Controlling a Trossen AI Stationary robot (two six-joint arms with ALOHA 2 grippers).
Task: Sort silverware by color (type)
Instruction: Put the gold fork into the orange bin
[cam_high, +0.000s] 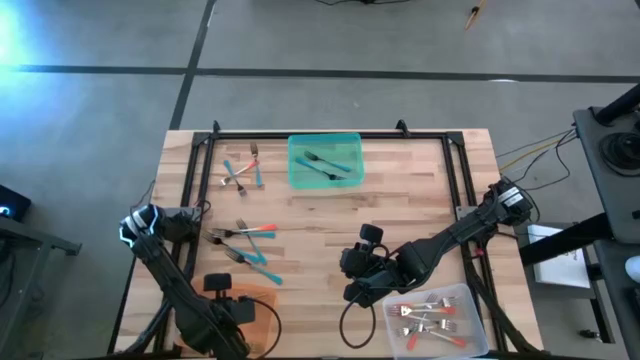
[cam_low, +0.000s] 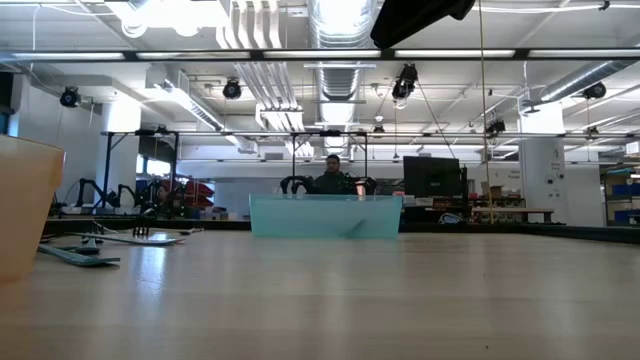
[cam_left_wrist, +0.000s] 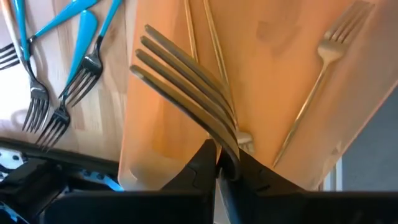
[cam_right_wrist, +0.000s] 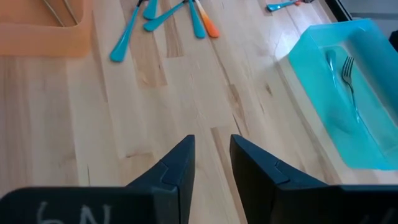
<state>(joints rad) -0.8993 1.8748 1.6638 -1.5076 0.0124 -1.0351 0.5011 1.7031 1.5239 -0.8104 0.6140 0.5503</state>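
My left gripper (cam_left_wrist: 217, 171) is shut on a gold fork (cam_left_wrist: 186, 87) above the orange tray (cam_left_wrist: 280, 81), where more gold utensils (cam_left_wrist: 311, 93) lie flat. Teal-handled forks (cam_left_wrist: 62, 68) rest on the wood beside that tray. In the high view one mixed pile (cam_high: 245, 245) lies left of centre and another (cam_high: 242, 170) near the far left corner. The teal tray (cam_high: 325, 160) holds teal-handled forks, and the clear tray (cam_high: 430, 320) holds red-handled ones. My right gripper (cam_right_wrist: 211, 158) is open over bare wood, between the clear tray and the piles. My left gripper pinches the gold fork between its two fingers at the neck just below the tines (cam_left_wrist: 231, 152). The tines (cam_left_wrist: 168, 62) stick out past the fingertips over the orange tray, lifted clear. The handle is hidden behind the fingers.
The orange tray (cam_high: 255, 310) sits at the near left edge under my left gripper. Bare wood (cam_high: 400, 210) spreads between the teal tray and the clear tray. A black frame rail (cam_high: 320, 135) runs along the table's far edge. A person (cam_low: 333, 175) shows far behind the table.
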